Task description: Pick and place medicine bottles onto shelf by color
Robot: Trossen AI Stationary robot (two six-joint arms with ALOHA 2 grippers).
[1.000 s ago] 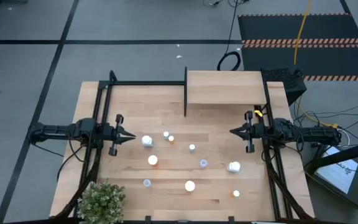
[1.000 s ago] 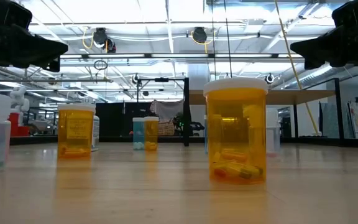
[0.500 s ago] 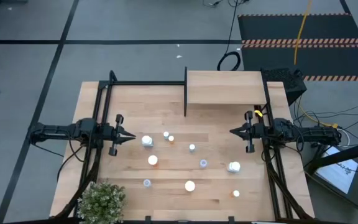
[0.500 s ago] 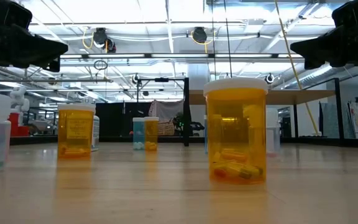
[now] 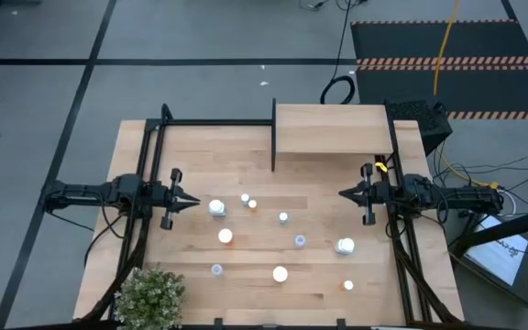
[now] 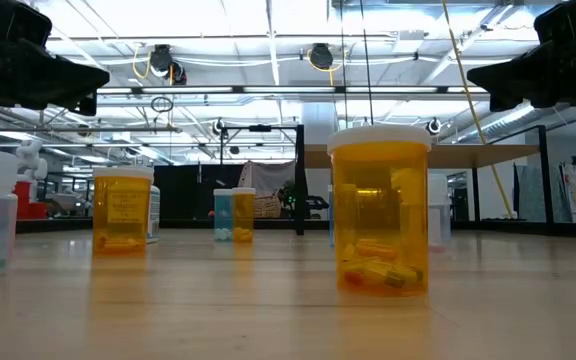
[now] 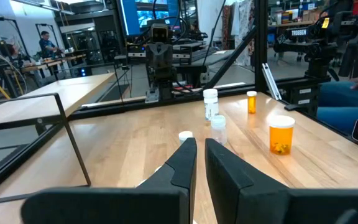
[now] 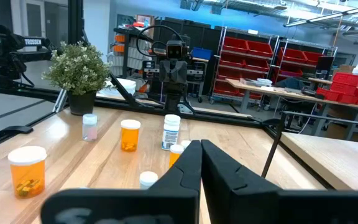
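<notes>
1. Left gripper (image 5: 193, 200): fingers pressed nearly together, only a thin slit between them in its wrist view (image 7: 199, 163). Holds nothing, touches nothing.
2. It hangs over the table (image 5: 319, 179) on the left side, tips pointing at the bottles, well short of the shelf (image 5: 330, 129).
3. Right gripper (image 5: 345, 193): fingers fully closed, no gap, nothing pinched. It sits just below the shelf's near edge in the high view, pointing toward the left gripper.
4. Bottles are all on the table, scattered between the two grippers; none on the shelf.
5. Nearest the left gripper: a large white-capped bottle (image 5: 217, 207), close to its tips but apart.
6. Nearest the right gripper: another large bottle (image 5: 346, 246), on the side away from the shelf.
7. Orange bottle (image 5: 280, 273) stands farther from the shelf, near the table's front edge; it fills the middle of the low view (image 6: 381, 210).
8. Plant (image 5: 149, 295) sits at the front-left corner, well apart from the shelf.
9. Shelf's top surface is bare wood, with a black upright (image 5: 273, 136) on its left edge.
</notes>
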